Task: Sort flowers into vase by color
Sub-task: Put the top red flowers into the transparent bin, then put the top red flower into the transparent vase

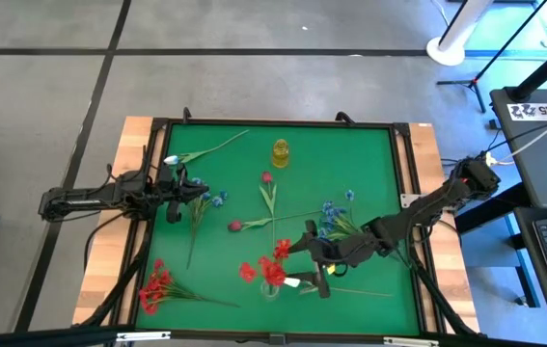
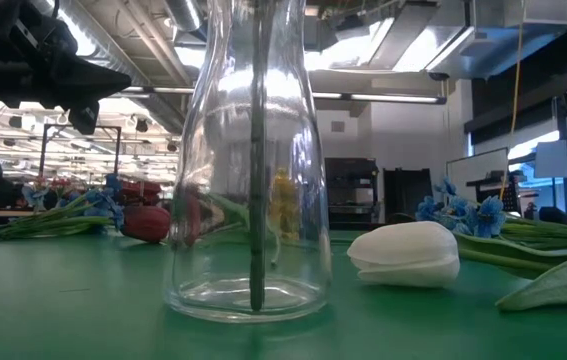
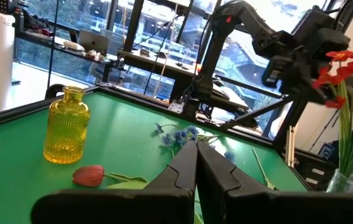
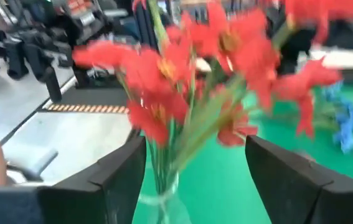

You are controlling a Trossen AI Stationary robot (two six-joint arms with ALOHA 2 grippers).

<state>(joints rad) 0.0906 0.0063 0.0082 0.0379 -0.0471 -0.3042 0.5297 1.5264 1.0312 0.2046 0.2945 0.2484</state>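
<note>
A clear glass vase (image 1: 270, 287) (image 2: 248, 160) stands near the table's near edge with a red cluster (image 1: 273, 262) (image 4: 188, 93) in it. My right gripper (image 1: 302, 253) (image 4: 195, 146) is open beside it, a finger on either side of the red blooms and stems, above the vase's neck. My left gripper (image 1: 184, 188) (image 3: 196, 149) is shut at the table's left, next to a blue flower (image 1: 210, 200). A white tulip (image 1: 297, 282) (image 2: 408, 255) lies right of the vase. Another red cluster (image 1: 155, 286) lies near-left.
A yellow vase (image 1: 281, 152) (image 3: 67, 127) stands toward the far edge. Dark red buds (image 1: 266, 177) (image 1: 235, 226) (image 3: 89, 175) and blue clusters (image 1: 336, 212) (image 2: 463, 215) lie mid-table. A second white tulip (image 1: 169, 159) lies far-left. A raised frame (image 1: 403, 193) edges the green mat.
</note>
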